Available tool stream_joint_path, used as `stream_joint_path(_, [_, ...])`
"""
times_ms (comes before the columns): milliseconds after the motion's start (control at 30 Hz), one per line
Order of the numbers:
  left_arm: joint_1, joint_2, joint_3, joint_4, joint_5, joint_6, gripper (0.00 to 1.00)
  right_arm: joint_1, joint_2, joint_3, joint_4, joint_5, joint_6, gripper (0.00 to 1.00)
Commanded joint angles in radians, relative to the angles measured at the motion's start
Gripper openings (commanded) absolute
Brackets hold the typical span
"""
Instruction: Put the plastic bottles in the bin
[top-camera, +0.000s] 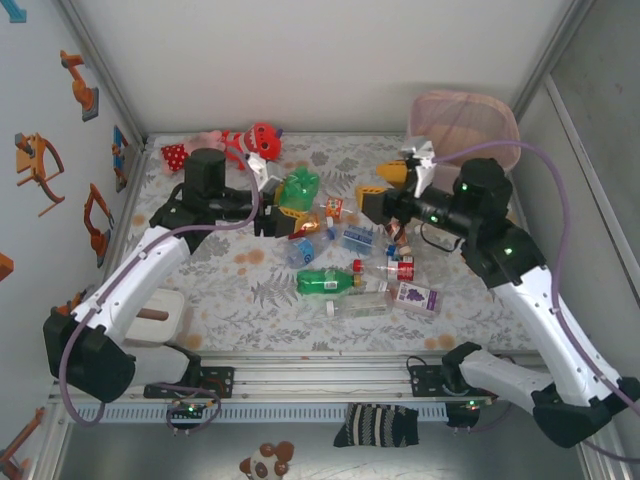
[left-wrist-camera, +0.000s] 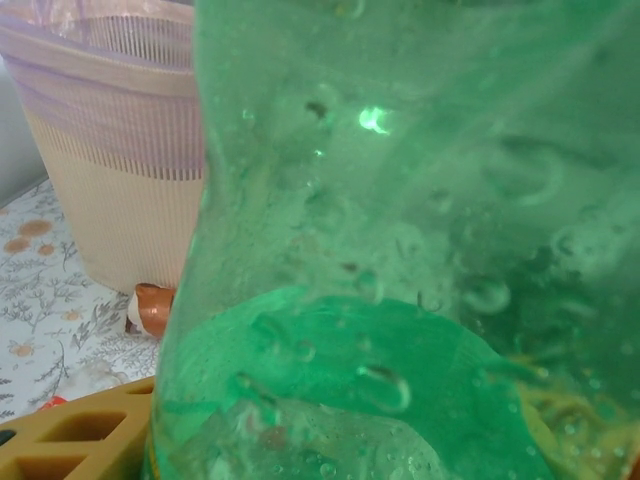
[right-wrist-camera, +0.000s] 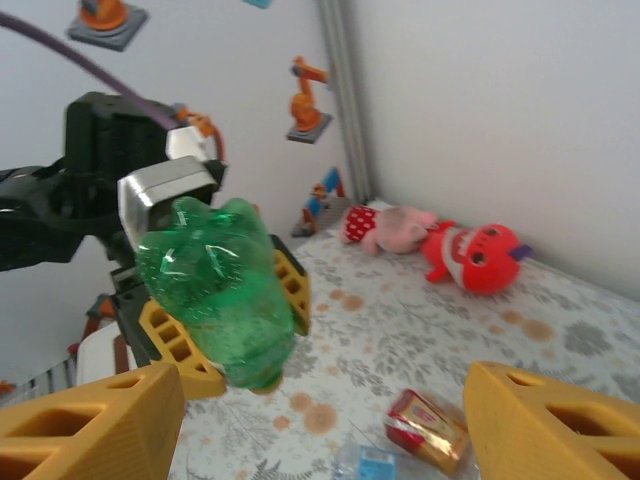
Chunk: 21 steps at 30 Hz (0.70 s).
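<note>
The fingers (left-wrist-camera: 70, 440) of the left gripper (top-camera: 285, 207) are yellow and they pinch a green bottle (top-camera: 298, 190) from 2 sides. The bottle is held above the flowered table (top-camera: 250, 290), and the bottle's round bottom end points up. In the left wrist view the green plastic is very close to the camera, with small drops inside it.

The right gripper (right-wrist-camera: 322, 400) faces the bottle. Its 2 yellow fingers (right-wrist-camera: 90, 425) are spread wide apart and nothing is between them.

The bin (top-camera: 465, 125) stands at the far right corner of the table, well apart from the held bottle. It has a pink mesh upper part and a cream lower part.

The other bottles (top-camera: 357, 238) lie in a loose group near the middle of the table, between the 2 arms. A darker green bottle (top-camera: 325, 282) lies there on its side.

A red plush toy (top-camera: 258, 142) and a pink plush toy (top-camera: 205, 140) lie against the far wall. A white box (top-camera: 160, 315) sits near the base of the left arm.
</note>
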<state>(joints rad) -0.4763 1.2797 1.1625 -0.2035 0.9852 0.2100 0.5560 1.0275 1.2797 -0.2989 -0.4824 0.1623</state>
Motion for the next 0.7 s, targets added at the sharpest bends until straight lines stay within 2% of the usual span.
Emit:
stream_joint_path(0, [0.004, -0.051, -0.018, 0.047, 0.01, -0.05, 0.41, 0.08, 0.048, 0.019, 0.122, 0.012, -0.101, 0.73])
stream_joint_path(200, [0.004, -0.084, -0.034, 0.077, -0.039, -0.082, 0.41, 0.179, 0.138, 0.06, 0.191, 0.018, -0.14, 0.75])
stream_joint_path(500, [0.002, -0.121, -0.057, 0.075, -0.071, -0.05, 0.42, 0.26, 0.203, 0.051, 0.361, -0.012, -0.133, 0.83])
stream_joint_path(667, [0.003, -0.138, -0.067, 0.087, -0.085, -0.047, 0.42, 0.275, 0.258, 0.059, 0.448, 0.05, -0.06, 0.82])
